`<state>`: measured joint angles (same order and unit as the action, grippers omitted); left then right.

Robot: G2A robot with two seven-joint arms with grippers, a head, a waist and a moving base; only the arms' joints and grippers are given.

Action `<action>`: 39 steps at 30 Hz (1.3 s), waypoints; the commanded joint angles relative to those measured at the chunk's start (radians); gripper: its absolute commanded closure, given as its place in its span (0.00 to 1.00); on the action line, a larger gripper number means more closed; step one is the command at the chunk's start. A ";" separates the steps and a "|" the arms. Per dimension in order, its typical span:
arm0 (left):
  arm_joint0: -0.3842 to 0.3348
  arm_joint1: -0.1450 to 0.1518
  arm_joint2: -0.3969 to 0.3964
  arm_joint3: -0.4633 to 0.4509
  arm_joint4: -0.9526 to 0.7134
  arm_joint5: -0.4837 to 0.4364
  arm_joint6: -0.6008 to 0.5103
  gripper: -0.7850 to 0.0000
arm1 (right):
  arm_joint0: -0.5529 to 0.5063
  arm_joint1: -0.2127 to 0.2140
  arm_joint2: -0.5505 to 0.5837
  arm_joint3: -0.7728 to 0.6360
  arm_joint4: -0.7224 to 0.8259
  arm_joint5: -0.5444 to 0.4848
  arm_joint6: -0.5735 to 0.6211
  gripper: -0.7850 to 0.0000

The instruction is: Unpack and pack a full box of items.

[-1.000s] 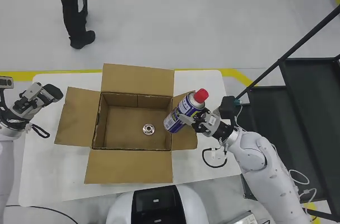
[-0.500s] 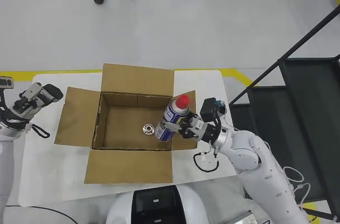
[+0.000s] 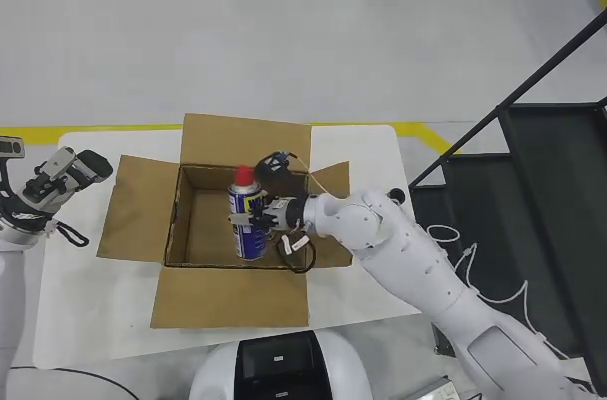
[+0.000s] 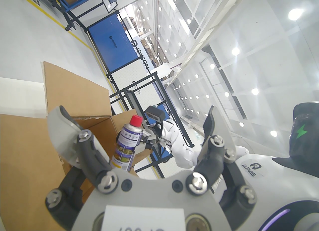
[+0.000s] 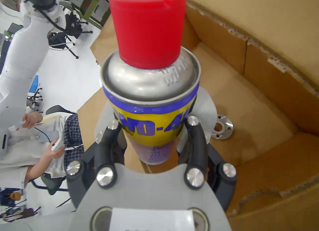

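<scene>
— Holding something, is it, that right end effector (image 5: 153, 130)?
— Yes. Its two fingers (image 5: 197, 140) are closed on the middle of the spray can (image 5: 149, 92), one on each side. The can is tilted well over with its red cap (image 5: 148, 25) toward the box's back wall.
— Where does that put the can?
— Over the middle of the open cardboard box (image 3: 245, 180), a little toward its right wall. The arm reaches in from the right across the right flap. Whether the base touches the box floor I cannot tell, because it is hidden.
— Anything else in there?
— A small metal flange (image 5: 221, 127) lies flat on the box floor, near the can's foot and apart from it.
— So which step is this?
— I judge it the packing half, with the can being set into a nearly empty box. A lift out would look much the same, mind.
— And next?
— Probably a descent with the can tilted, laying it on its side on bare cardboard clear of the flange. Then the fingers spread and the arm draws back to the right without shifting the can.
— The other arm?
— The left end effector (image 3: 88, 168) hangs at the left edge of the desk (image 3: 83, 300). Its fingers are spread wide with nothing in them, well apart from the box.
</scene>
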<state>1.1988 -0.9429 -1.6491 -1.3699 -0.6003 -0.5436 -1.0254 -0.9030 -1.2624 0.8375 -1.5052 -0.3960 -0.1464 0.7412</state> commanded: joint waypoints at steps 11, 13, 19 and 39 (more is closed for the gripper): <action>0.000 0.000 0.000 0.000 0.000 0.000 0.000 0.00 | 0.150 -0.065 -0.120 0.235 0.057 0.079 0.079 1.00; 0.000 0.000 0.000 0.000 0.000 0.000 0.000 0.00 | 0.166 -0.076 -0.137 0.265 0.073 0.084 0.096 1.00; 0.000 0.000 0.000 0.000 0.000 0.000 0.000 0.00 | 0.225 -0.109 -0.185 0.353 0.103 0.113 0.168 1.00; 0.000 0.000 0.000 0.000 0.000 0.000 0.000 0.00 | 0.302 -0.167 -0.197 0.480 0.159 0.024 0.167 0.00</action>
<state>1.1988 -0.9429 -1.6491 -1.3699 -0.6003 -0.5436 -1.0254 -0.5932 -1.4359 0.6247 -1.0058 -0.2379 -0.0982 0.9165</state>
